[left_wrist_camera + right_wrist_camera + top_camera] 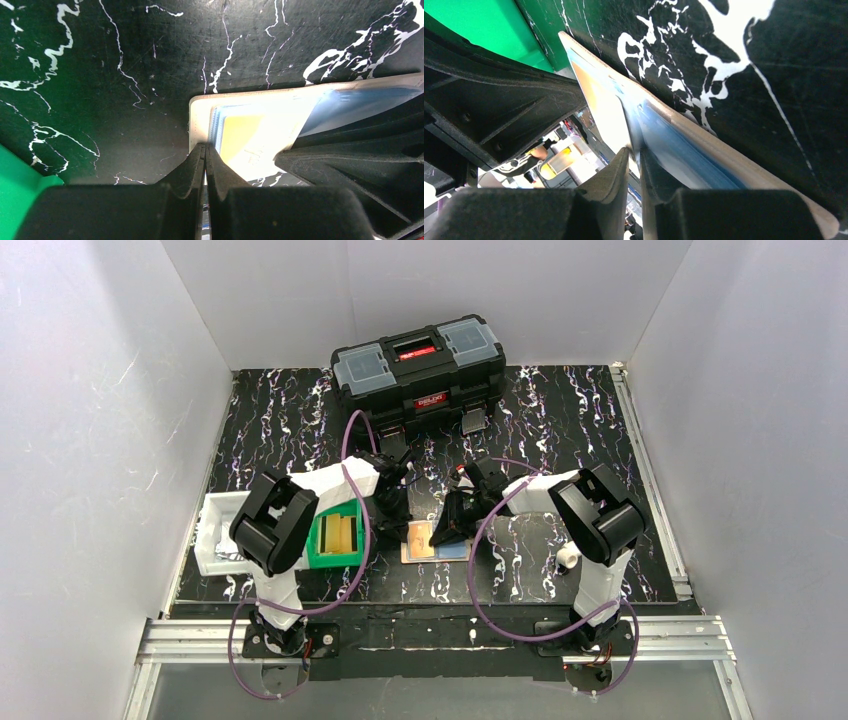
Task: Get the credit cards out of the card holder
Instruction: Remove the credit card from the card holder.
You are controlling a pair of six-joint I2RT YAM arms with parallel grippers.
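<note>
So the card holder (436, 554) is lying open and flat on the surface (580, 440), close to the near edge and roughly midway between the two arm bases, straight down at 6 o'clock from the black toolbox (418, 370), with the green bin (338, 537) just beside it at 9 o'clock. Its long axis runs 9 to 3 in the top view. Both cards are in it: the orange card (240, 131) on the 9 o'clock half and the blue card (360, 102) on the 3 o'clock half. The left pincer (205, 150) comes in from about 10 o'clock. Its jaws are pressed together on nothing and its tips are down at the holder's 9 o'clock end, so my guess is it's there to pin the holder. The right pincer (634, 152) is the one that matters. It reaches down from around 12 to 1 o'clock and sits right over the middle of the holder, at the seam where the orange card meets the blue one. Its jaws are nearly together with only a thin slit between them, and honestly I can't tell if a card edge is caught in there or not. It's the nearer arm for a pull either way. I reckon a card has to slide along that 9-to-3 axis to come free, while the left tips keep the holder from dragging along.
</note>
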